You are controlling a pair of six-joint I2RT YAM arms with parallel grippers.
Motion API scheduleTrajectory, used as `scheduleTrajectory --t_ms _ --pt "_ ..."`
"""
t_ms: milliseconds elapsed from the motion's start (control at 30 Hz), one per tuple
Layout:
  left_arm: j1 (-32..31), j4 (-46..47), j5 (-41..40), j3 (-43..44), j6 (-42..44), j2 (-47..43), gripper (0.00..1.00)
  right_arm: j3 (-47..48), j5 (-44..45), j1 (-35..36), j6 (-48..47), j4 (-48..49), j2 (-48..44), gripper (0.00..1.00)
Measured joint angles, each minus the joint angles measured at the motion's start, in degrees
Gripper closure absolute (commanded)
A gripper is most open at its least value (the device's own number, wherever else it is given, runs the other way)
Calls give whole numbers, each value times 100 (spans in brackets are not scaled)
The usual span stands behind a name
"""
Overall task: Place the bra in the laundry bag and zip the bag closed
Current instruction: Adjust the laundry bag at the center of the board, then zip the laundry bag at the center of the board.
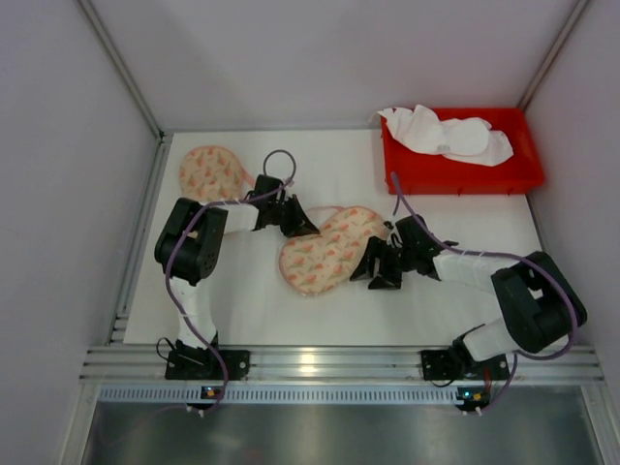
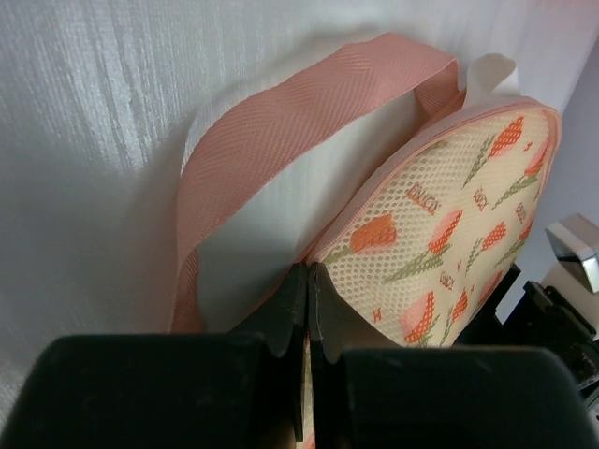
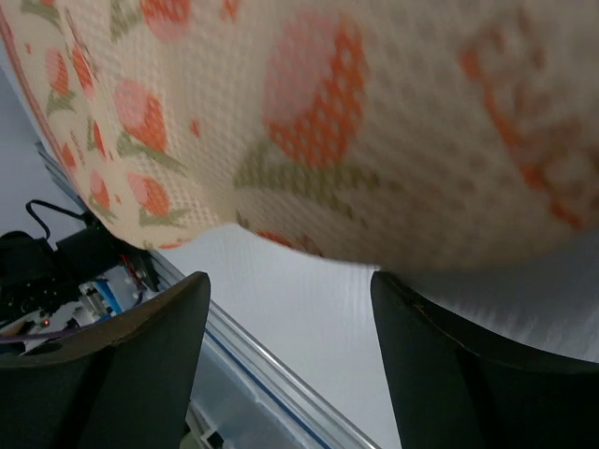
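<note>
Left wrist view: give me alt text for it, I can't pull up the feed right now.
The left gripper is pinched shut on the pink-trimmed edge of a cream mesh laundry bag printed with orange tulips, which fills the right of the frame. A pink woven strap loops from the bag across the white table at left.

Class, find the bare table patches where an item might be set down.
Bare table lies along the near edge, between the arm bases and the laundry bag. Another lies at the far edge, left of the red bin. The centre is crowded: left gripper, right gripper.
</note>
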Motion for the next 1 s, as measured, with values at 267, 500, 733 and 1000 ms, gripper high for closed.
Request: scheduleTrajectory --t_ms 267,500,733,1000 --pt "7 522 -48 -573 -214 -273 100 868 697 72 212 522 986 65" --pt "59 697 -195 -1139 -304 -682 100 1606 850 46 -310 107 1384 43" --pt "157 673 -323 -1215 -343 -778 100 1394 400 -90 -654 72 1189 24" --pt "271 704 -330 -1241 -450 -776 100 407 -203 87 -22 850 688 27"
